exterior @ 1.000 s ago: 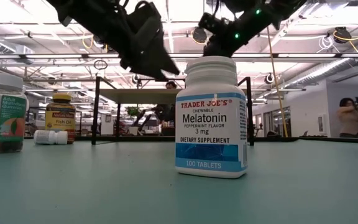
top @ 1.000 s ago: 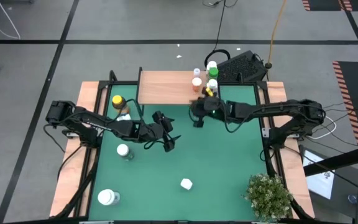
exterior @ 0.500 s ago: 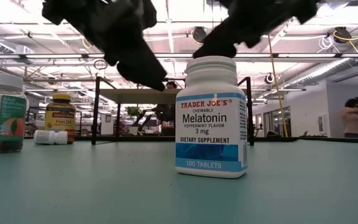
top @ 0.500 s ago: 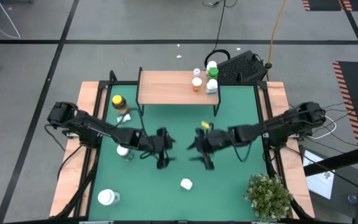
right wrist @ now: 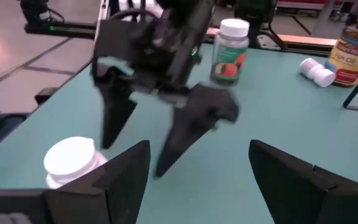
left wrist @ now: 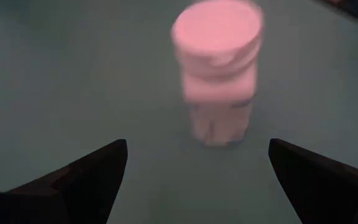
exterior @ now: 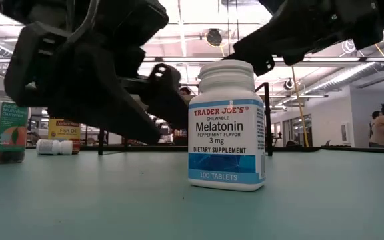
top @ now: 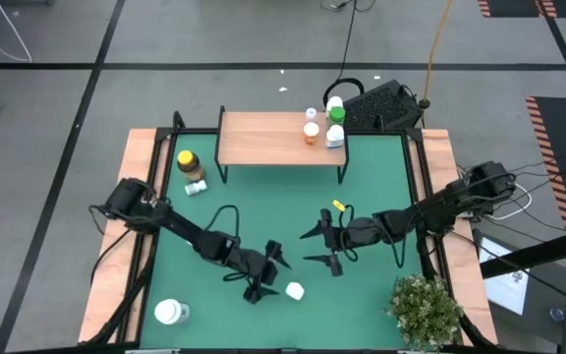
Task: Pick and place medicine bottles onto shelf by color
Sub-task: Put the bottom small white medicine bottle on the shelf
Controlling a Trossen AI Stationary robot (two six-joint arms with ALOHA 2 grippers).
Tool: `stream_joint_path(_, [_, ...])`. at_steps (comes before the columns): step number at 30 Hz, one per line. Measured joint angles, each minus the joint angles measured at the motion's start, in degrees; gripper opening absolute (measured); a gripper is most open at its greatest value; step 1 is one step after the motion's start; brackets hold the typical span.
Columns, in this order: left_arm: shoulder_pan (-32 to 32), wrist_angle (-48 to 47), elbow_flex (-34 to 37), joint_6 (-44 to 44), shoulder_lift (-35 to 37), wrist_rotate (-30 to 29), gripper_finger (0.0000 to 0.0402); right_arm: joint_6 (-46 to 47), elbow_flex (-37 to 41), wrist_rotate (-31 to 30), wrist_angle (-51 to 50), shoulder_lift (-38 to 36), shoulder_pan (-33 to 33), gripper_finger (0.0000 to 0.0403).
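A white-capped white bottle [top: 295, 291] stands upright on its base on the green mat near the front edge; it is labelled Melatonin in the low view [exterior: 227, 127]. My left gripper [top: 266, 274] is open just to its left, and the bottle [left wrist: 219, 68] stands ahead of the spread fingers, untouched. My right gripper [top: 324, 247] is open over mid-table and holds nothing. The shelf [top: 263, 140] stands at the far edge with several small bottles [top: 322, 126] on its right end, one of them green-capped.
An amber yellow-capped bottle [top: 187, 160] and a small white bottle lying on its side [top: 196, 187] sit at the far left. A large white-capped bottle [top: 170, 313] stands at the near left, a leafy plant [top: 425, 310] at the near right. A green-labelled bottle [right wrist: 230, 53] stands beyond my left gripper.
My right gripper has drawn back from the shelf's right end toward the near edge and has opened. My left gripper has moved toward the near edge, down toward the white Melatonin bottle, and has stayed open. No bottle has moved.
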State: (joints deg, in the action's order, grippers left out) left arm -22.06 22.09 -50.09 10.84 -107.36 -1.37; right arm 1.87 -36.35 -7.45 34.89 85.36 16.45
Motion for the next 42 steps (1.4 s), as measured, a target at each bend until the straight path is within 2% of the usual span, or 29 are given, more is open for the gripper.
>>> stream_joint_path(6, [1.82,9.2,-0.02,1.74,-4.14,8.87,0.0392,-1.2,0.01,0.05,1.19,0.0,-1.14,0.027])
stream_joint_path(11, [2.94,17.36,-0.04,-0.71,-7.97,12.32,0.0389,-3.13,0.03,0.12,2.57,0.02,-1.51,0.027])
stream_joint_path(13, [3.21,18.86,-0.04,-1.87,-9.02,13.29,0.0375,-4.01,0.03,0.14,2.73,0.02,-1.51,0.027])
stream_joint_path(16, [3.28,19.41,-0.02,-2.74,-9.39,13.43,0.0332,-4.27,0.03,0.17,2.61,0.02,-1.51,0.027])
stream_joint_path(23, [3.32,19.84,-0.02,-3.6,-9.09,13.15,0.0187,-4.72,0.03,0.18,2.61,0.02,-1.51,0.027])
stream_joint_path(26, [3.6,19.82,-0.02,-4.12,-9.04,12.66,0.0144,-4.74,0.03,0.18,2.62,0.02,-1.51,0.027])
stream_joint_path(29, [4.05,19.77,-0.02,-6.2,-8.88,10.07,0.0135,-4.72,0.03,0.18,2.62,0.02,-1.51,0.027])
stream_joint_path(33, [4.53,19.14,-0.02,-7.23,-8.41,4.81,0.0159,-4.53,0.03,0.16,2.62,0.02,-1.51,0.027])
stream_joint_path(37, [4.48,16.81,-0.02,-6.92,-6.94,-2.04,0.0171,-3.68,0.03,0.12,2.59,0.02,-1.35,0.027])
stream_joint_path(42, [4.5,10.58,-0.02,-8.03,-2.8,-12.19,0.0157,-0.99,0.03,0.19,0.74,-1.64,-0.88,0.027])
